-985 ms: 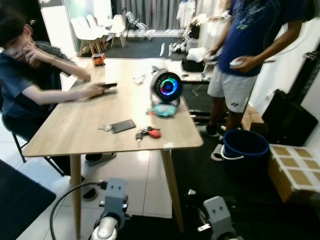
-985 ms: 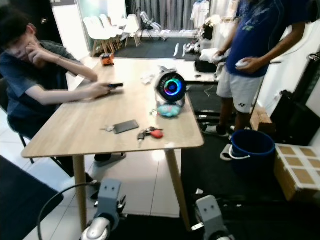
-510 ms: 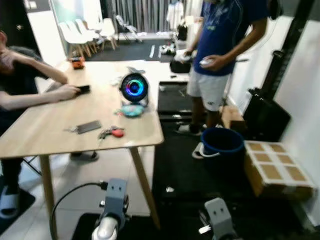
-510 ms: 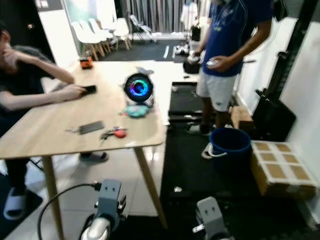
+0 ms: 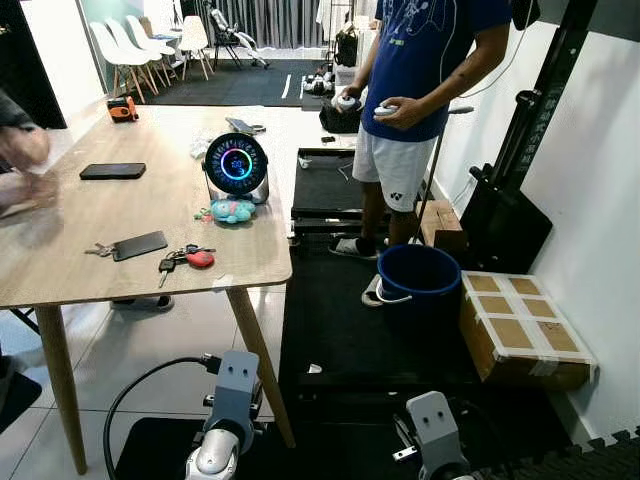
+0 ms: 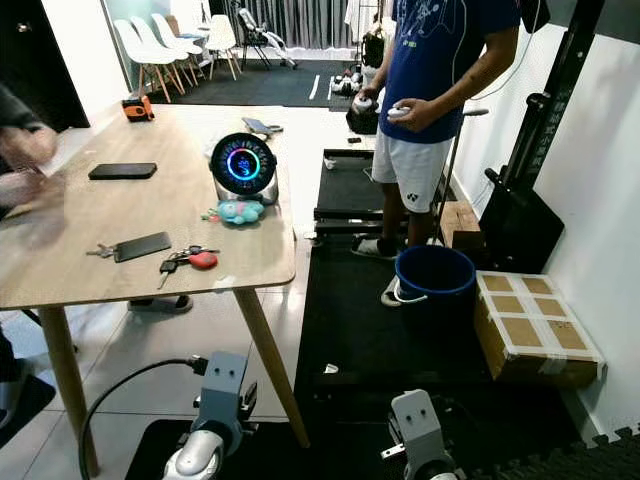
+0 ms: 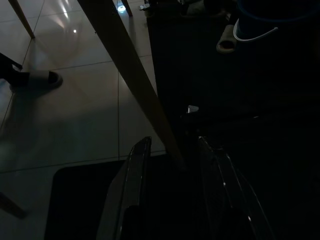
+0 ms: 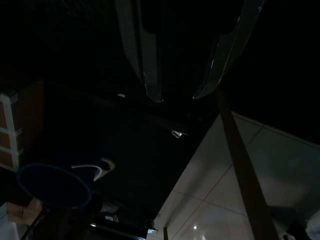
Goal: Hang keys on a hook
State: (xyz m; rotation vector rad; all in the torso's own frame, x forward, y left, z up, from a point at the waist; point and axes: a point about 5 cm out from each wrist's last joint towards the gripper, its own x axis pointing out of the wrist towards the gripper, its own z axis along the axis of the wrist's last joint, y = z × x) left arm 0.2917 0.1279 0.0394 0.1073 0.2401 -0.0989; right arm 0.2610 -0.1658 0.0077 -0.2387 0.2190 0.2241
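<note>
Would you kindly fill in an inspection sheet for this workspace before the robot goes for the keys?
Surface: wooden table, keys near its front edge.
Job's things: keys with red fob; hook: nothing seen.
Clutter: two phones, round glowing speaker, teal toy, orange item.
Grippers: left gripper and right gripper hang low, open, empty.
Cables: black cable by left arm.
Surroundings: standing person, blue bucket, cardboard box, seated person's blurred hand.

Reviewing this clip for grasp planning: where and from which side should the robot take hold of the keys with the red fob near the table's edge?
Probably from above, pinching the red fob, the bulkiest part of the keys, which lie flat on the wooden table beside the dark phone. Coming from the near edge keeps the fingers off the phone.
</note>
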